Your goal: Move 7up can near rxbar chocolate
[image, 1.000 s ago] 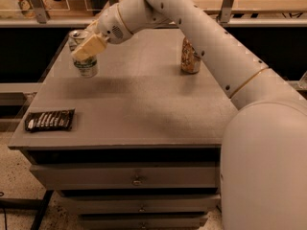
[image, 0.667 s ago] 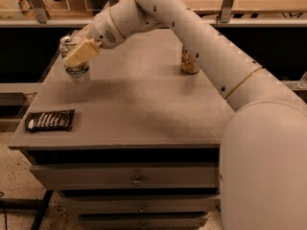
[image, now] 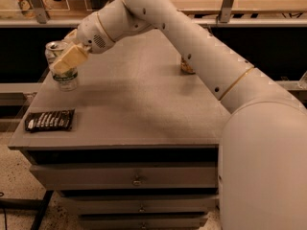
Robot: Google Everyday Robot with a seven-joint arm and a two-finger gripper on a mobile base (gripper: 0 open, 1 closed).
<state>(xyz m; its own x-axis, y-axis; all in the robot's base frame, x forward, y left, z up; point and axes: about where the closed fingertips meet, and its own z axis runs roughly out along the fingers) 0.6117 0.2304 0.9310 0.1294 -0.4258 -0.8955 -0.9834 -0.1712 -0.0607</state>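
Note:
The 7up can (image: pixel 65 77), white and green with a silver top, is held upright above the table near its left edge. My gripper (image: pixel 64 57) is shut on the 7up can, one tan finger (image: pixel 70 59) lying across its front. The rxbar chocolate (image: pixel 50 120), a flat dark wrapper with white lettering, lies at the front left corner of the grey table (image: pixel 139 104), a short way in front of the can. My white arm reaches in from the right across the table.
An orange-gold can (image: pixel 186 67) stands at the back right, mostly hidden behind my arm. The table has drawers (image: pixel 136 180) below its front edge. A rail and shelf run behind the table.
My gripper has carried the 7up can leftward and toward the front, closer to the rxbar chocolate. The bar and the orange-gold can have not moved.

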